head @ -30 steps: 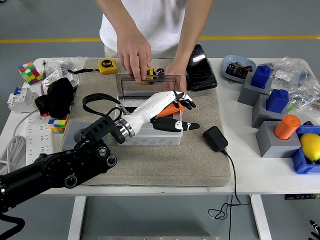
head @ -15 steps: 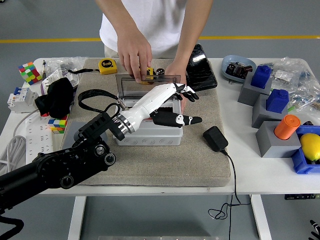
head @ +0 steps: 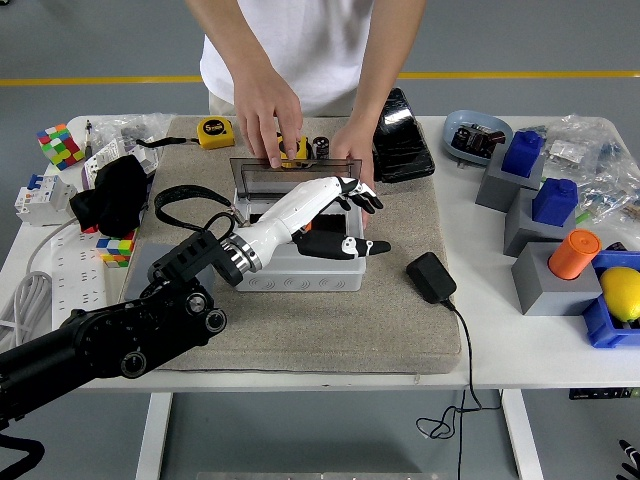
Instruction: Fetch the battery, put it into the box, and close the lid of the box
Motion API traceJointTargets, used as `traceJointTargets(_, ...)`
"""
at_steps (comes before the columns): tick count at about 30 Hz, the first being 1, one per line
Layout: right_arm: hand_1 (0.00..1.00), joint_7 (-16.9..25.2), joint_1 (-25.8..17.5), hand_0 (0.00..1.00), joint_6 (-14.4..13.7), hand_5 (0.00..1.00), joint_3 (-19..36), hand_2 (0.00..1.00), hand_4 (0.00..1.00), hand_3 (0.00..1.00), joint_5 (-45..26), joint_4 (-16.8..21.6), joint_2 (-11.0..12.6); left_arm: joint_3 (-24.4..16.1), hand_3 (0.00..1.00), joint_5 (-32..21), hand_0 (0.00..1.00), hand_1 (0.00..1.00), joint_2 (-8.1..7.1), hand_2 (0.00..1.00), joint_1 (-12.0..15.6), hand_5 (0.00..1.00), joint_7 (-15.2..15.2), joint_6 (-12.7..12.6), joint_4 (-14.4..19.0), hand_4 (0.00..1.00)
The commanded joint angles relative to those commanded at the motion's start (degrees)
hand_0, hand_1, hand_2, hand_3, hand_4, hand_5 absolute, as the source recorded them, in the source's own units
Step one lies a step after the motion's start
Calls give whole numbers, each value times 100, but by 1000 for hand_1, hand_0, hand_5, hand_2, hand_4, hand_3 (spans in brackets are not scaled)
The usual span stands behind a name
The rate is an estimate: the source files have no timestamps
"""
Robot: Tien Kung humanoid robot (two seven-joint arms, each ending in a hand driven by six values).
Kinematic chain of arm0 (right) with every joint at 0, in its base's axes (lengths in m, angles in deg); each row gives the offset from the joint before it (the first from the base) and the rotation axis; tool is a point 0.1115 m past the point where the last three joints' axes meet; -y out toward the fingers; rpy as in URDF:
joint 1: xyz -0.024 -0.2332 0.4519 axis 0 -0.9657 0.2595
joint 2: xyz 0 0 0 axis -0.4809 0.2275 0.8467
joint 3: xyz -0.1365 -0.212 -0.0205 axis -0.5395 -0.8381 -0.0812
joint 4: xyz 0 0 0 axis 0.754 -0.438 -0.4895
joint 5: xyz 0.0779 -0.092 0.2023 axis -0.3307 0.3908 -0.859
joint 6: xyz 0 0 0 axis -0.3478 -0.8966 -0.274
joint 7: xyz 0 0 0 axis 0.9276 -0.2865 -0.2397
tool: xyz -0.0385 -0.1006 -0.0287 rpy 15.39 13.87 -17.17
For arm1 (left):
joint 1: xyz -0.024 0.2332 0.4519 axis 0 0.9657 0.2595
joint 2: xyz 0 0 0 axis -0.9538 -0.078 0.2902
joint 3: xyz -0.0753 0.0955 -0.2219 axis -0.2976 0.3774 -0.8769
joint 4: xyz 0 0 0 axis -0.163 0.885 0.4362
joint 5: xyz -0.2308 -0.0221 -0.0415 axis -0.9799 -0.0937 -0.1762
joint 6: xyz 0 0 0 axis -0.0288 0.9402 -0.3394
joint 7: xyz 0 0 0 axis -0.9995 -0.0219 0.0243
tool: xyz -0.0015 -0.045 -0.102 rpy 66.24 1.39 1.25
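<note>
I cannot see the battery now; I judge it lies inside the light grey plastic box (head: 300,262), hidden under my left hand (head: 335,215), whose fingers are spread and hold nothing. A person's hands (head: 268,120) steady the upright clear lid (head: 290,172). Closing is next: I must reach behind the lid and tip it forward.

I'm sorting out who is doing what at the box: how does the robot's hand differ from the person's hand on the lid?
The robot's left hand is white with black fingertips; the person's hand is bare. The robot's hand reaches in from the left, fingers spread over the open box, holding nothing; the person's hand comes from the far side and rests on the top edge of the raised clear lid. Both are at the same box.
</note>
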Motion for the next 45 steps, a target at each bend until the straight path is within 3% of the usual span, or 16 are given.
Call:
traceJointTargets(1, 662, -1, 3, 631, 1, 441, 3, 658, 961, 539, 1, 1, 3, -16, 626, 12, 464, 645, -30, 621, 19, 636, 11, -8, 17, 998)
traceJointTargets(6, 662, -11, 1, 631, 22, 441, 26, 658, 961, 539, 8, -11, 7, -319, 626, 40, 464, 645, -252, 621, 213, 636, 233, -139, 441, 998)
traceJointTargets(7, 661, -12, 1, 631, 25, 440, 32, 658, 961, 539, 10, -13, 8, -406, 610, 12, 372, 589, -293, 587, 258, 634, 304, -182, 568, 998)
traceJointTargets(12, 661, -13, -4, 631, 29, 440, 43, 658, 961, 539, 16, -14, 14, -1013, 610, -241, 372, 589, -483, 587, 519, 634, 805, -497, 1351, 998)
traceJointTargets(15, 662, -9, -4, 631, 21, 441, 32, 658, 961, 539, 16, -11, 17, -1326, 601, -166, 383, 567, -503, 553, 583, 633, 870, -574, 1563, 998)
traceJointTargets(18, 662, -5, -2, 631, 12, 441, 17, 658, 961, 539, 14, -10, 15, -1539, 601, -11, 383, 567, -486, 553, 596, 633, 782, -546, 1490, 998)
traceJointTargets(19, 661, -2, 1, 631, 7, 441, 11, 658, 961, 539, 13, -8, 13, -1604, 666, 89, 604, 676, -470, 631, 590, 662, 694, -501, 1379, 998)
traceJointTargets(22, 661, -1, 5, 631, 1, 441, -6, 658, 961, 539, 9, -8, 12, -1688, 666, 408, 604, 676, -435, 631, 568, 662, 416, -357, 1130, 998)
traceJointTargets(24, 661, -6, 2, 631, 0, 441, -23, 658, 961, 539, 6, -8, 14, -1697, 666, 689, 604, 676, -406, 631, 538, 662, 52, -151, 910, 998)
traceJointTargets(25, 662, -7, 2, 630, 0, 442, -26, 658, 961, 539, 5, -8, 14, -1692, 761, 822, 731, 779, -396, 751, 528, 883, -132, -64, 838, 998)
traceJointTargets(30, 662, -15, 5, 630, 1, 442, -19, 658, 961, 539, 5, -9, 12, -1612, 761, 1198, 731, 779, -344, 751, 512, 883, -727, 226, 515, 998)
traceJointTargets(31, 662, -18, 6, 631, 2, 442, -16, 658, 961, 539, 7, -10, 11, -1598, 780, 1244, 759, 802, -340, 774, 521, 919, -766, 240, 484, 998)
traceJointTargets(37, 661, -25, -4, 631, 11, 442, 18, 658, 961, 539, 16, -9, 15, -1564, 766, 1344, 733, 779, -368, 757, 597, 910, -885, 285, 529, 998)
traceJointTargets(45, 661, -8, -4, 630, 19, 441, 47, 658, 961, 539, 31, -1, 8, -1478, 754, 1290, 699, 752, -504, 740, 719, 907, -1044, 356, 879, 998)
